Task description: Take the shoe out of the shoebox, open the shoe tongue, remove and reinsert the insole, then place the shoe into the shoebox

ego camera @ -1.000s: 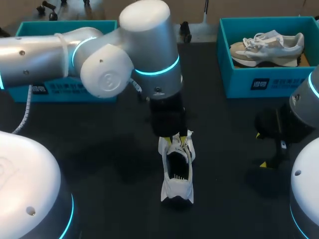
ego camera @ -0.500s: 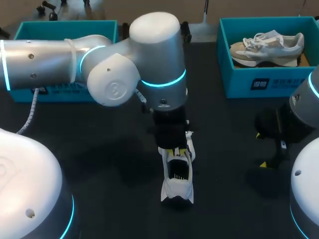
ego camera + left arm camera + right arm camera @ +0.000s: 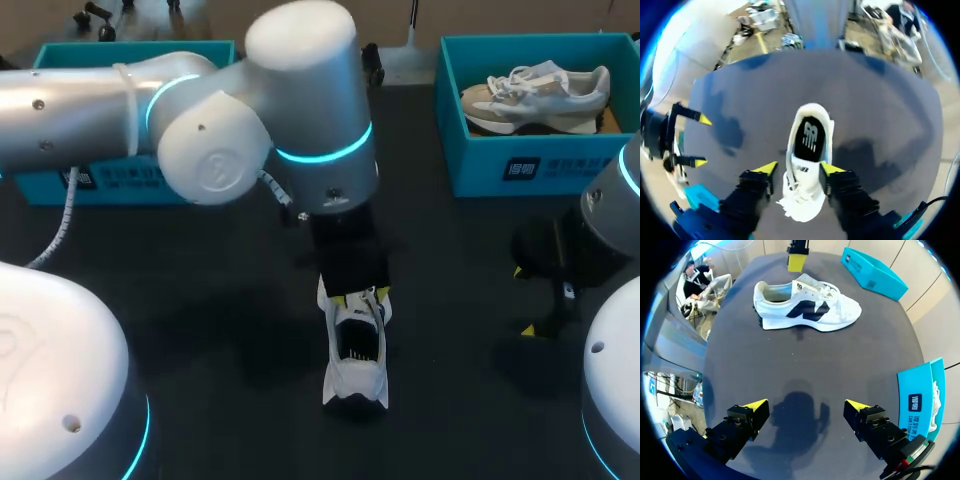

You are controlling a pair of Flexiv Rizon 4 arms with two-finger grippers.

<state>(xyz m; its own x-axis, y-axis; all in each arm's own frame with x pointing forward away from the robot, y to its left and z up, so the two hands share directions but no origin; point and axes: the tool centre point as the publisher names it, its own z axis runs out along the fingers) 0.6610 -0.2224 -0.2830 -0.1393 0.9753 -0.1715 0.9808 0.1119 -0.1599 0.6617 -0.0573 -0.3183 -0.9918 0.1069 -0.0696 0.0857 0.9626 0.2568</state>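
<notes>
The left arm (image 3: 300, 110) comes in past the middle. The left hand (image 3: 799, 170) points down over the white shoe (image 3: 810, 140), its fingers spread either side of the laced front. The right hand (image 3: 807, 407) hovers well apart from the shoe, fingers wide.

Shoebox label (image 3: 527, 168) — print too small
</notes>
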